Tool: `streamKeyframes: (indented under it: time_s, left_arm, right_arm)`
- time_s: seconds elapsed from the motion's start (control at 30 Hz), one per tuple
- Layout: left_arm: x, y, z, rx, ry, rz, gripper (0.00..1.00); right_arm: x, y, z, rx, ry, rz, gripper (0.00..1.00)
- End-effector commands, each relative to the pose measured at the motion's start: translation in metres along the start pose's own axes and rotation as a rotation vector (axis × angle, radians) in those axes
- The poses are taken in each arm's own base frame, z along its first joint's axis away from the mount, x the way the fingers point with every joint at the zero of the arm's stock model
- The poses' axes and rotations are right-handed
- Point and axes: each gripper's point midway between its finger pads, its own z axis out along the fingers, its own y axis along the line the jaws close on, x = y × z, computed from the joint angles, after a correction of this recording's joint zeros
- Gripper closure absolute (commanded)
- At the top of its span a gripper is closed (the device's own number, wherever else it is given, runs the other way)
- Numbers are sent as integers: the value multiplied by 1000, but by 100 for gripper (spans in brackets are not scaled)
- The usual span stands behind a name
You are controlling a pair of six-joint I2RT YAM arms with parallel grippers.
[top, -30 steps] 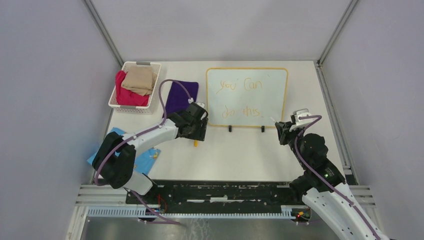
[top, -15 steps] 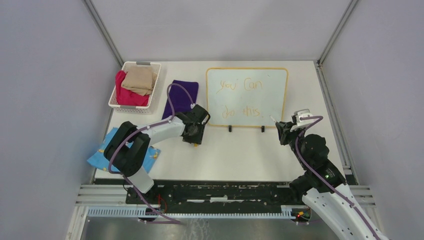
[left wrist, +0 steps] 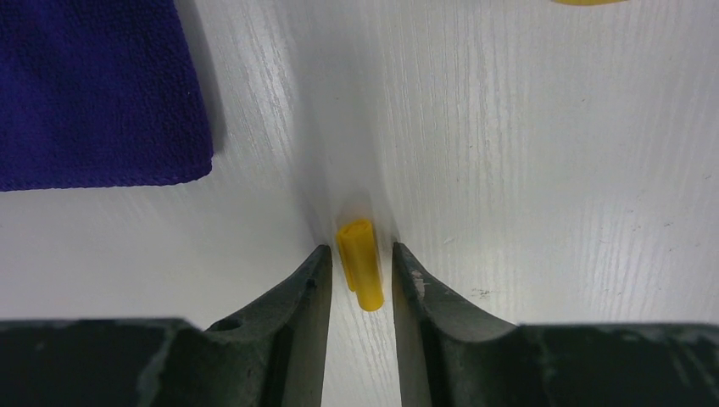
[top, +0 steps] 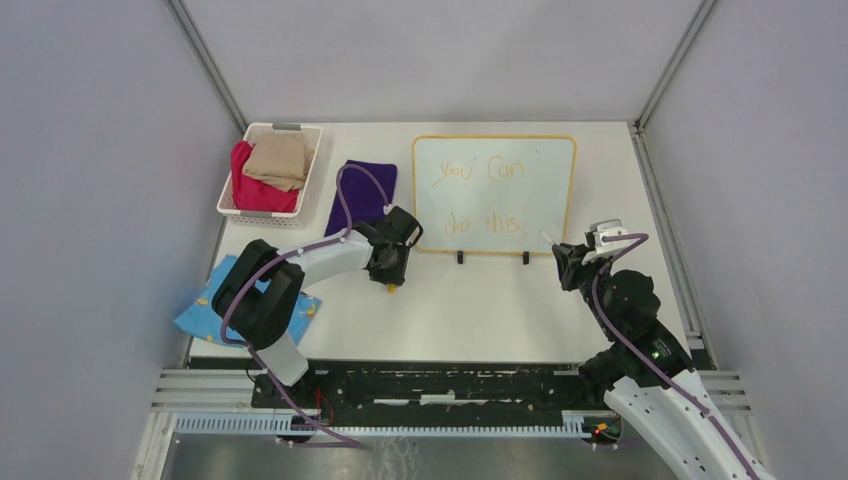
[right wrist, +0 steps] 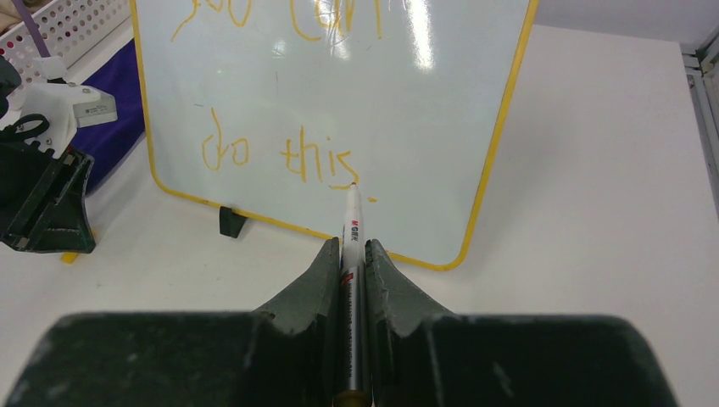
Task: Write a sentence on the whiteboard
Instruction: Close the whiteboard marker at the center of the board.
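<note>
The whiteboard (top: 540,200), yellow-framed, lies at the back centre of the table, and the right wrist view shows its lower part (right wrist: 424,127). The sentence (top: 483,172) is thin orange handwriting in two lines, its lower words "do this" (right wrist: 280,157) close ahead. My right gripper (right wrist: 353,246) is shut on a white marker (right wrist: 352,216) whose tip shows just under the word "this" in that view. My left gripper (left wrist: 360,253) is low over the table with a finger on each side of a small yellow cap (left wrist: 359,263), a narrow gap showing on both sides.
A white basket (top: 232,205) with red and tan cloths stands at the back left. A purple cloth (top: 360,190) lies beside the board. A blue cloth (top: 200,315) lies by the left arm's base. Two black feet (top: 461,258) stick out at the board's near edge.
The left arm has come down a little and its jaws have narrowed round the yellow cap. The right arm and marker have barely moved.
</note>
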Motion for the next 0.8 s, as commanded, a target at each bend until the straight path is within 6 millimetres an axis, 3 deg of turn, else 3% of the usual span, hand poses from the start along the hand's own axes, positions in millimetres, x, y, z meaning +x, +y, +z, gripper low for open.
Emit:
streamKeyframes:
  time_s: [0.0, 0.33, 0.6, 0.77]
  left_arm:
    - [11, 4, 10, -26, 38, -35, 63]
    - [23, 6, 15, -30, 76, -33, 70]
    - [15, 6, 6, -26, 34, -47, 98]
    - [4, 10, -7, -31, -39, -70, 98]
  right_arm:
    - [-14, -1, -3, 9, -49, 22, 100]
    - [-15, -3, -3, 17, -51, 18, 100]
    - [-19, -2, -1, 15, -55, 13, 100]
    - [-22, -1, -1, 10, -55, 14, 100]
